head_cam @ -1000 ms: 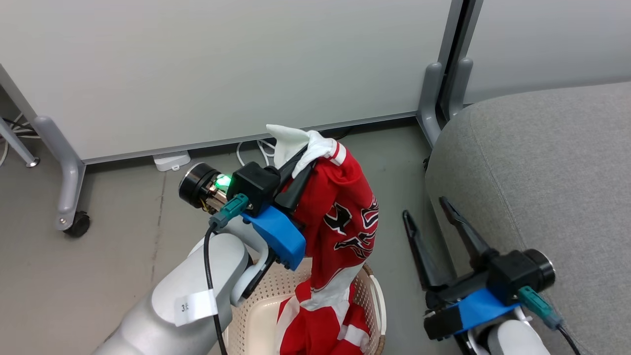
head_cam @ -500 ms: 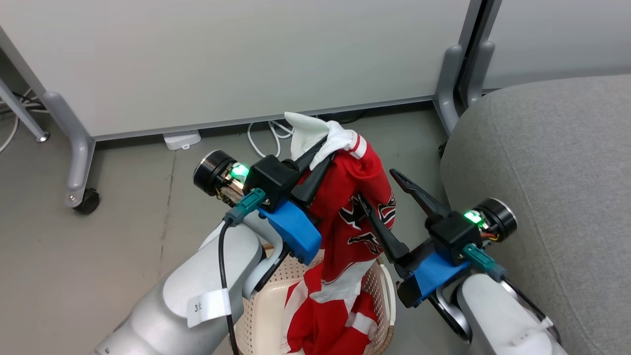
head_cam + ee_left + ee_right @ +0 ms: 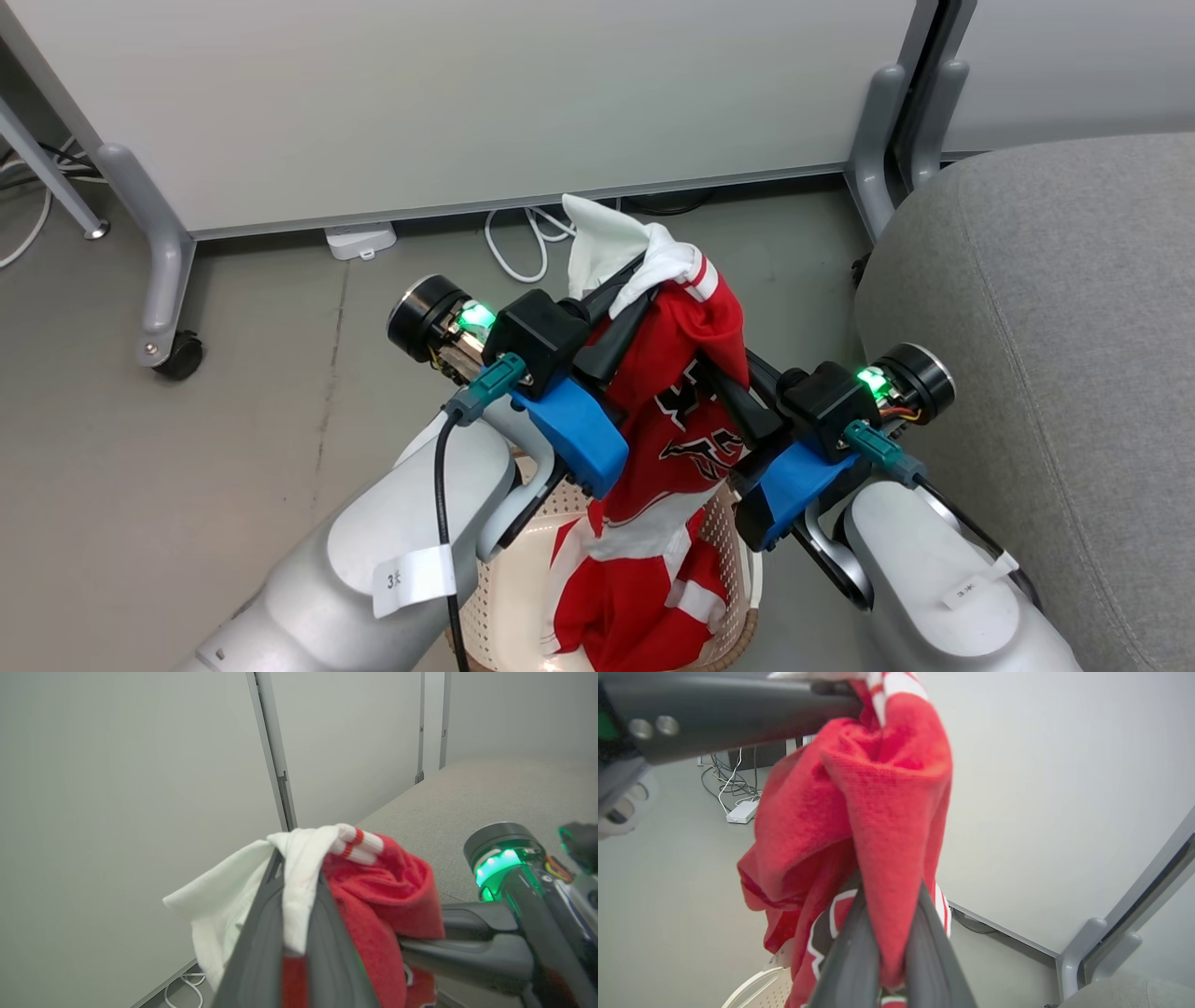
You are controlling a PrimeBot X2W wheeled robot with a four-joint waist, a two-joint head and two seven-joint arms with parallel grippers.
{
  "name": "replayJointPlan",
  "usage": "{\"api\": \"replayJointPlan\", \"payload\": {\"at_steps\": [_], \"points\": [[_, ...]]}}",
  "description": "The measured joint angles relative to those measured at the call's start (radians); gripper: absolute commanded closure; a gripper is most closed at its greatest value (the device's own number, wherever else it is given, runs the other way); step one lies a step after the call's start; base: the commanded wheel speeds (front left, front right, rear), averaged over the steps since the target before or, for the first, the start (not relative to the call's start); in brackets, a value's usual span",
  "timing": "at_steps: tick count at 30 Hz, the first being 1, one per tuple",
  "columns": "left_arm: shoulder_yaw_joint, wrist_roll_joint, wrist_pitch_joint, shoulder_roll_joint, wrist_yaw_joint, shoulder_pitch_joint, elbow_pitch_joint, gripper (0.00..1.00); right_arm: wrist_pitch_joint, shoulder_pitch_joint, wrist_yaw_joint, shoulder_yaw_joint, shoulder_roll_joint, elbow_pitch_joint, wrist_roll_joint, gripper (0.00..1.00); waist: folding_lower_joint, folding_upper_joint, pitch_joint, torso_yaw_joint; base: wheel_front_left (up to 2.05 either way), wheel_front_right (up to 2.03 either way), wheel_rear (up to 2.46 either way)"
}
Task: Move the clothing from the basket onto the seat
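Swung in from beside the grey seat (image 3: 1055,327), the right gripper (image 3: 724,371) joins the left gripper (image 3: 647,280) in pinching the red clothing (image 3: 681,420), which trails into the basket (image 3: 509,607); the left forearm tag (image 3: 411,579) reads "3", the rest illegible.

The right gripper (image 3: 724,373) is burying its fingertips in the folds of the red clothing (image 3: 677,336), and its fingers are covering part of the printed graphic (image 3: 695,453). Below the left gripper (image 3: 644,282), the basket (image 3: 523,579) is running off the bottom edge, with the left forearm (image 3: 392,551) and hanging fabric covering most of it. Right of the right gripper, the seat (image 3: 1074,327) is running out of frame.
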Motion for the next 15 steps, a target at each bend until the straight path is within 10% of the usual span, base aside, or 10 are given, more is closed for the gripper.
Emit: {"api": "replayJointPlan", "payload": {"at_steps": [15], "points": [[-0.006, -0.004, -0.009, -0.002, -0.002, -0.006, 0.016, 1.00, 0.000, 0.004, 0.000, -0.008, 0.002, -0.009, 0.001, 1.00, -0.0001, 0.0000, -0.004, 0.008, 0.00, 0.00, 0.00]]}}
